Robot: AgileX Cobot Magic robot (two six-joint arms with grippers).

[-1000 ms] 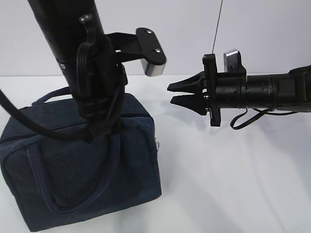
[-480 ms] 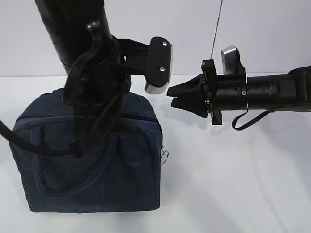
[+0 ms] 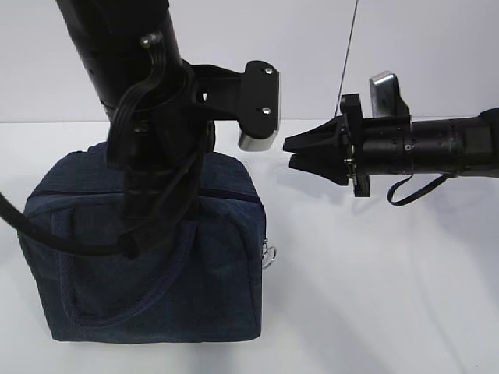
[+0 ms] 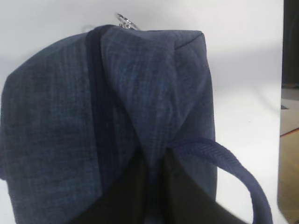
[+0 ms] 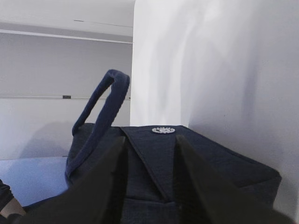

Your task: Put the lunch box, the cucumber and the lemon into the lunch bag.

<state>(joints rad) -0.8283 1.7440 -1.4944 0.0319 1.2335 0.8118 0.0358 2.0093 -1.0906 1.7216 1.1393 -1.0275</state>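
Observation:
The dark navy lunch bag [image 3: 148, 249] stands on the white table at the left, its top zipper [image 4: 96, 116] closed and its silver ring pull [image 3: 269, 255] hanging at the right end. My left gripper [image 4: 156, 157] is on top of the bag, shut on a pinched fold of its top fabric beside a strap handle [image 4: 233, 163]. My right gripper [image 3: 290, 153] is open and empty in the air, to the right of the bag and above its top; its wrist view shows the bag [image 5: 196, 158] ahead. The lunch box, the cucumber and the lemon are out of view.
The left arm with its cables [image 3: 148, 140] and camera bracket [image 3: 257, 109] hangs over the bag and hides part of its top. White table [image 3: 374, 296] lies to the right of the bag. A white wall stands behind.
The left arm has turned, and the bag has turned and shifted slightly with it. The right gripper has drawn back to the right, away from the bag.

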